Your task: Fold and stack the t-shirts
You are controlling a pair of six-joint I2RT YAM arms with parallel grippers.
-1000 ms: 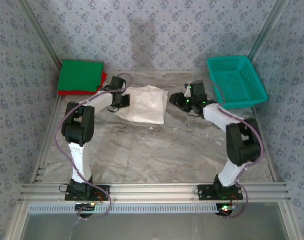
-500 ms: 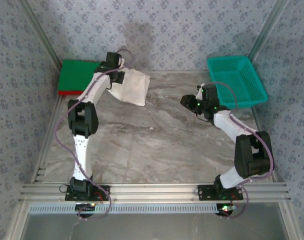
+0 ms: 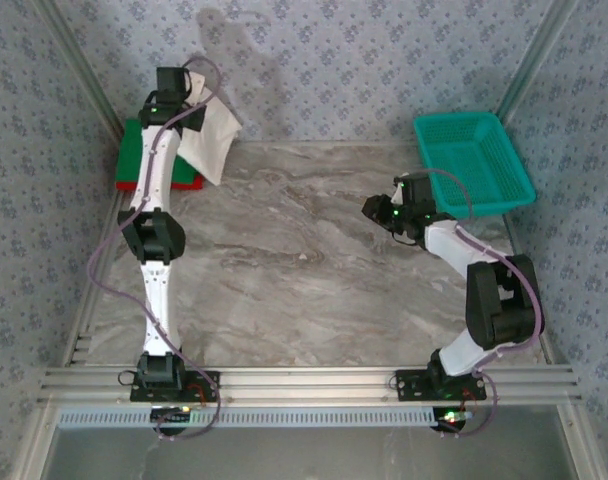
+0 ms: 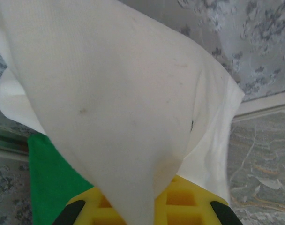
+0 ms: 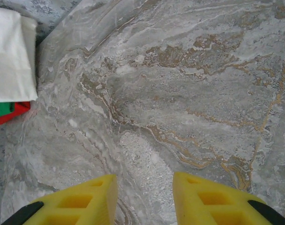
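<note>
The off-white t-shirt (image 3: 212, 135) hangs in the upper left of the overhead view, lifted clear of the worktop (image 3: 304, 270) and pinched in the left hand (image 3: 184, 100), which is clamped tight on one edge of the cloth. From the left wrist camera the cloth (image 4: 119, 103) drapes over the yellow fingers (image 4: 180, 201) in a loose, folded-over sheet, with the green t-shirt (image 4: 48, 183) showing below it at lower left. That green square (image 3: 131, 160) lies in the far left corner on top of the red t-shirt (image 3: 129, 186), of which only a thin edge peeks out. The carried shirt's lower end dangles over or just beside the right side of that pile; whether it touches cannot be told. The step in hand looks like the stacking one: bringing the last folded shirt onto the pile. The next move calls for lowering the cloth so it lands square on the green shirt without unfolding, then letting go; a hanging, limp bundle may well slump or slide off the edge. The right hand (image 3: 377, 207) sits at centre right near the teal basket (image 3: 474, 160), its jaws parted and empty over bare worktop, as the right wrist camera (image 5: 145, 187) shows.
</note>
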